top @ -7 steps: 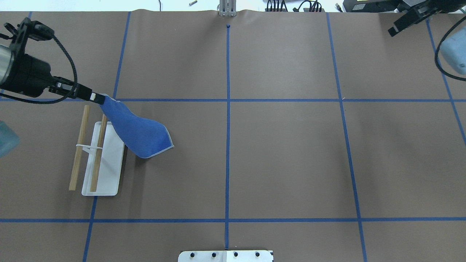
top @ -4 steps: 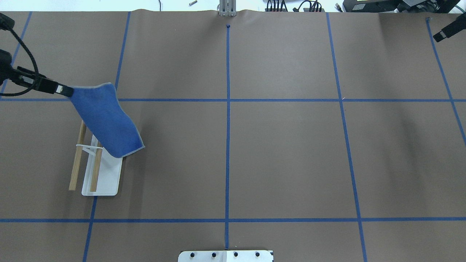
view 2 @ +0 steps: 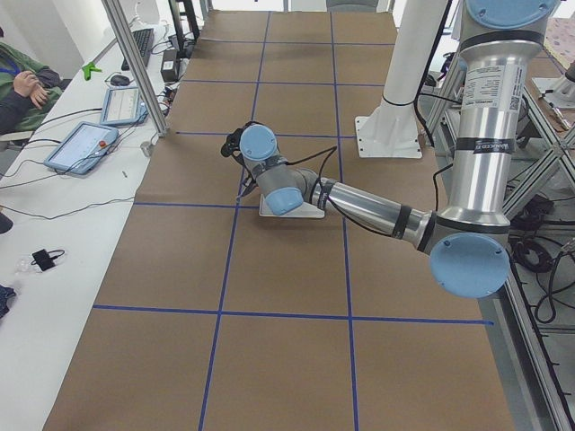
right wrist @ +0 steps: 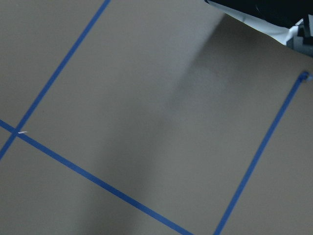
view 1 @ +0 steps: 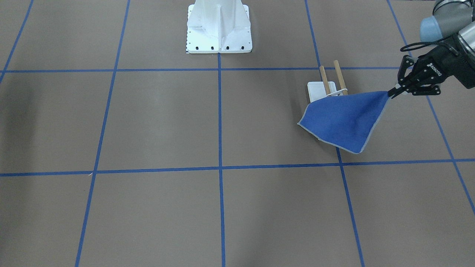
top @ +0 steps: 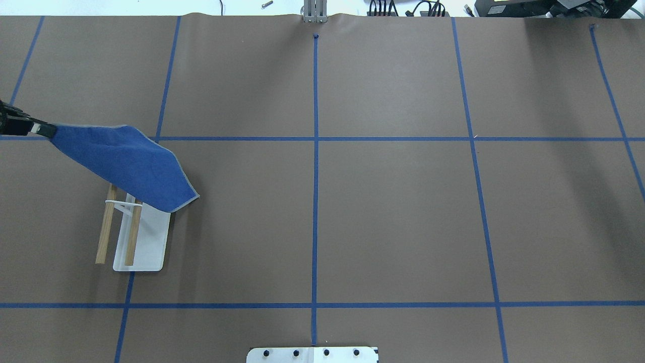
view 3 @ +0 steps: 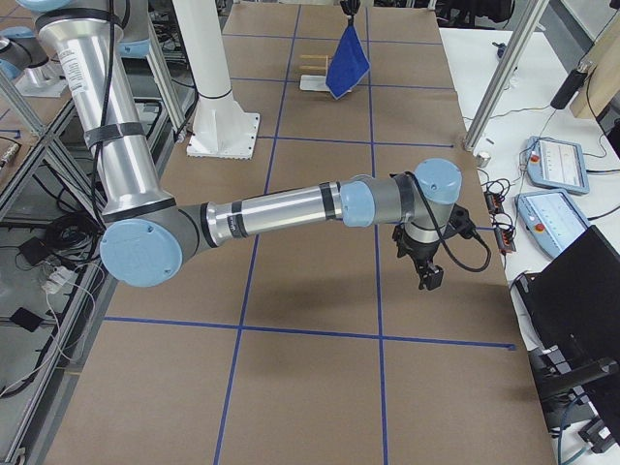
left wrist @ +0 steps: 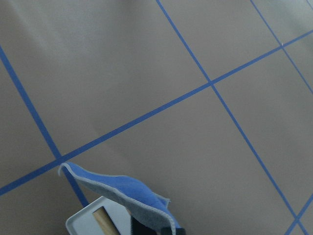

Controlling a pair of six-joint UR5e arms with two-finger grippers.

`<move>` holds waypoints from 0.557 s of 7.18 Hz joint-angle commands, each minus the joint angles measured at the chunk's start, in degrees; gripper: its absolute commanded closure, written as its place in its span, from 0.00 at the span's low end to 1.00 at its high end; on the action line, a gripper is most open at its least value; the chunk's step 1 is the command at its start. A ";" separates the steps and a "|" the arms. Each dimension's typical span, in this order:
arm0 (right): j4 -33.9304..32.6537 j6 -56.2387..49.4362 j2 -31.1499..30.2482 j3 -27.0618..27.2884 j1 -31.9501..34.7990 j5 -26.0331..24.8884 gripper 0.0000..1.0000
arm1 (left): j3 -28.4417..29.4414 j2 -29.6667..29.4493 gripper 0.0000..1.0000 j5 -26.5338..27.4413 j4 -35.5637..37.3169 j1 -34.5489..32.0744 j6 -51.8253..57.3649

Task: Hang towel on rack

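My left gripper (view 1: 389, 94) is shut on one corner of the royal-blue towel (view 1: 343, 118) and holds it up at the table's left side. It shows at the left edge of the overhead view (top: 35, 129). The towel (top: 126, 161) hangs slanting from the gripper and covers the far ends of the rack's two wooden dowels (top: 133, 234). The rack (view 1: 328, 79) stands on its white base plate (top: 151, 244). In the left wrist view the towel (left wrist: 127, 188) lies over a dowel end (left wrist: 100, 215). My right gripper (view 3: 431, 276) shows only in the exterior right view, and is empty, but I cannot tell whether it is open or closed.
The large white bolted pedestal (view 1: 219, 26) stands at the robot's side of the table (top: 312, 354). Blue tape lines grid the brown table cover. Tablets (view 2: 85, 144) and cables lie on the operators' white bench beyond the far edge.
My left gripper has moved left and pulled the towel across over the rack's far end. The right arm has left the overhead view.
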 commanded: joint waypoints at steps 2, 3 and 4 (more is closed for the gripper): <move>-1.23 -7.42 -8.44 -0.33 4.89 -3.89 0.00 | 2.68 3.68 0.69 0.20 -0.09 0.02 3.63; -0.97 -8.03 -10.47 -0.33 6.21 -3.89 0.00 | 4.17 3.68 0.15 1.86 -0.18 0.02 3.72; -0.88 -8.91 -11.88 -0.25 7.53 -3.80 0.00 | 4.28 3.86 0.03 5.27 -0.18 0.02 3.72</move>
